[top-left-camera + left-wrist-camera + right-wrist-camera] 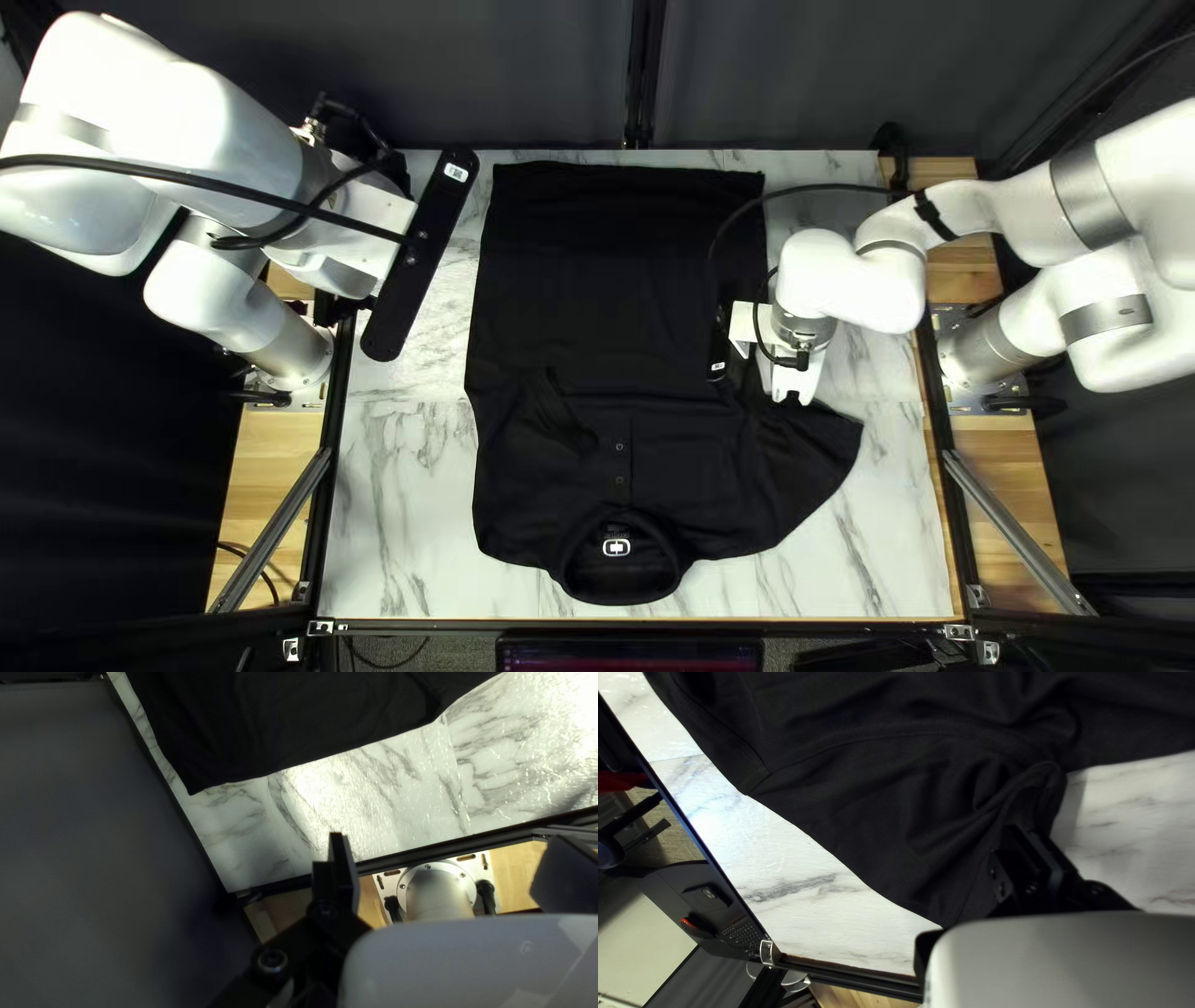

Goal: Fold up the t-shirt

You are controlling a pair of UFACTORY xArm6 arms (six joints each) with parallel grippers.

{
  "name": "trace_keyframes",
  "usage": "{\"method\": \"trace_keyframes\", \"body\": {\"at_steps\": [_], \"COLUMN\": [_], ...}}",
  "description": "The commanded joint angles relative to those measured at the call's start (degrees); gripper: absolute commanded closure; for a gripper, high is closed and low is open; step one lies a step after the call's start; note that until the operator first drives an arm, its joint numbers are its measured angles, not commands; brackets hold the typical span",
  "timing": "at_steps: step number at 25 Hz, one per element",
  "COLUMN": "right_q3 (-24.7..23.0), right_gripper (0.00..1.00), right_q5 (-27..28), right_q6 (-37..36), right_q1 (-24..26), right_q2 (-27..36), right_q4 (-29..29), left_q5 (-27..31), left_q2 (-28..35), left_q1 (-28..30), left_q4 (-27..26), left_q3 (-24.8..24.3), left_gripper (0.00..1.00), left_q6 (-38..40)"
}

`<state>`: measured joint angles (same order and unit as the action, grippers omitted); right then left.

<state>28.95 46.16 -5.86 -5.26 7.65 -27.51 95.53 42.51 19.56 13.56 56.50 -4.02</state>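
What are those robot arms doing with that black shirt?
The right gripper is pinching the black shirt at its edge beside one sleeve, probably to fold it. The shirt lies mostly flat on the marble table, collar toward the near edge. The left gripper is open, holding nothing, near the table's left edge.

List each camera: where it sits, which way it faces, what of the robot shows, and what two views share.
Top left: above the near edge, looking down at table, shirt, left arm, right arm.
Left wrist: on the left arm, facing the table's far left corner; open left tool, base.
Right wrist: low over the shirt, facing the near edge; right tool shut on it.
Shared: all three see the shirt.
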Motion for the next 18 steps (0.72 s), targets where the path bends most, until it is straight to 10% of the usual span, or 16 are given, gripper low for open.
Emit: {"method": "trace_keyframes", "body": {"at_steps": [1, 18], "right_q3": [0.11, -19.96], "right_gripper": [1.00, 1.00], "right_q5": [2.69, -3.80], "right_q6": [6.11, 28.63], "right_q1": [-3.42, -12.83], "right_q2": [1.99, 28.34], "right_q4": [-1.14, -4.42], "left_q5": [0.00, 0.00], "left_q2": [0.00, 0.00], "left_q1": [0.00, 0.00], "left_q4": [0.00, 0.00], "left_q3": [0.00, 0.00], "left_gripper": [0.00, 0.00], "left_q6": [0.00, 0.00]}}
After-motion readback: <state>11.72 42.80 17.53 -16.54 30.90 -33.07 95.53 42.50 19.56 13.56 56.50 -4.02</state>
